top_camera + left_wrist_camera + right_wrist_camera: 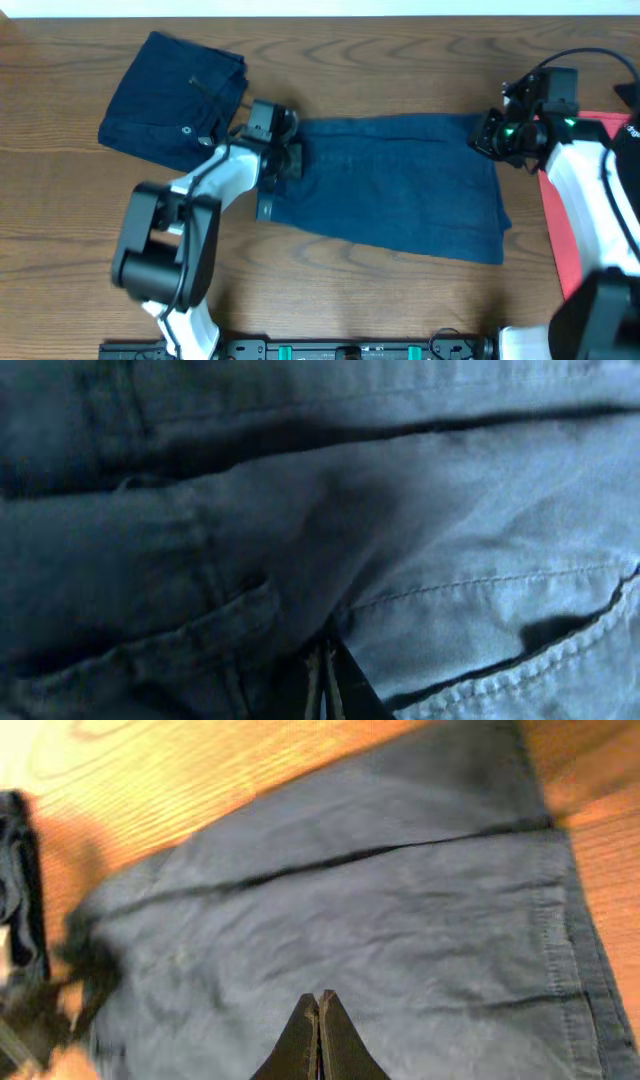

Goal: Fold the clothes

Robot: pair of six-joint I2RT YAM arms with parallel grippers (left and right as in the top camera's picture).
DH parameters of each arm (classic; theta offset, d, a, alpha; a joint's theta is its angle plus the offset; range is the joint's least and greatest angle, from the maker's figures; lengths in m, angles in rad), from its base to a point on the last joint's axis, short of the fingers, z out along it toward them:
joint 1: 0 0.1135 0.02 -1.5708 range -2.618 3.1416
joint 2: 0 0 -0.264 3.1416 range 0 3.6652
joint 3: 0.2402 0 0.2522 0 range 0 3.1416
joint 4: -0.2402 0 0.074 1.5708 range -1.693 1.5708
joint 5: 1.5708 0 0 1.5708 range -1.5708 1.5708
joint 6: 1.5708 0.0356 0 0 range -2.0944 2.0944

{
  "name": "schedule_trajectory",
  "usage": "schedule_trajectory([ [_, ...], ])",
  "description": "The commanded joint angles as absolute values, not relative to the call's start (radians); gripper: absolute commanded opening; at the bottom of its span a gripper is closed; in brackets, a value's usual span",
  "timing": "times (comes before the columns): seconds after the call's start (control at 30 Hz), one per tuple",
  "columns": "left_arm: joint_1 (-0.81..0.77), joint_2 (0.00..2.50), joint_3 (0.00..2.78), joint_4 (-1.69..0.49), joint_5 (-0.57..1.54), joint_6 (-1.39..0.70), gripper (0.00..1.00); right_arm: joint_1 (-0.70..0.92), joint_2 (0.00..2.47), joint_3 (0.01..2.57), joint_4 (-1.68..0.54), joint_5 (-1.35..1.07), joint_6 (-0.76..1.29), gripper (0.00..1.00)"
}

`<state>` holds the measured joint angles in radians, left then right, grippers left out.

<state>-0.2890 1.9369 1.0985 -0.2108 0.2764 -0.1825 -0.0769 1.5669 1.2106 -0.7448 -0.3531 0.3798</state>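
Dark navy denim clothes [400,190] lie spread flat across the middle of the table. A second piece [170,100] lies folded at the back left, its silver button [187,130] showing. My left gripper [285,160] sits on the left end of the spread piece. In the left wrist view its fingertips [325,685] are pressed together, with denim [450,510] puckered in towards them. My right gripper [490,135] is at the back right corner of the spread piece. In the right wrist view it [319,998] is shut over the cloth [380,910], with nothing between the fingers.
The wooden table [350,290] shows bare wood in front of the spread piece. A red flat object [562,235] lies under my right arm at the right edge. The left arm's black and white links [165,245] stand at the front left.
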Motion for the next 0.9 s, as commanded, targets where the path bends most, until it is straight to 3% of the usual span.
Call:
schedule_trajectory([
  [0.0, -0.276, 2.119, 1.182, -0.227, 0.235, -0.147, 0.06, -0.039, 1.512, 1.214, -0.764, -0.339, 0.332, 0.02],
  [0.4, -0.199, 2.193, 1.590, -0.493, 0.234, -0.126, 0.07, 0.012, 1.607, 1.145, -0.777, -0.044, 0.415, 0.10],
  [0.47, -0.195, 2.173, 1.613, -0.569, 0.234, -0.123, 0.09, 0.012, 1.653, 1.107, -0.748, -0.039, 0.448, 0.07],
  [0.53, -0.195, 2.144, 1.615, -0.618, 0.234, -0.108, 0.14, 0.015, 1.701, 1.065, -0.693, -0.046, 0.478, 0.02],
  [0.8, -0.202, 1.985, 1.615, -0.801, 0.234, -0.086, 0.17, 0.014, 1.928, 0.999, -0.364, -0.120, 0.559, 0.01],
  [0.87, -0.202, 1.937, 1.615, -0.844, 0.234, -0.086, 0.23, 0.014, 1.994, 0.999, -0.250, -0.120, 0.611, 0.01],
])
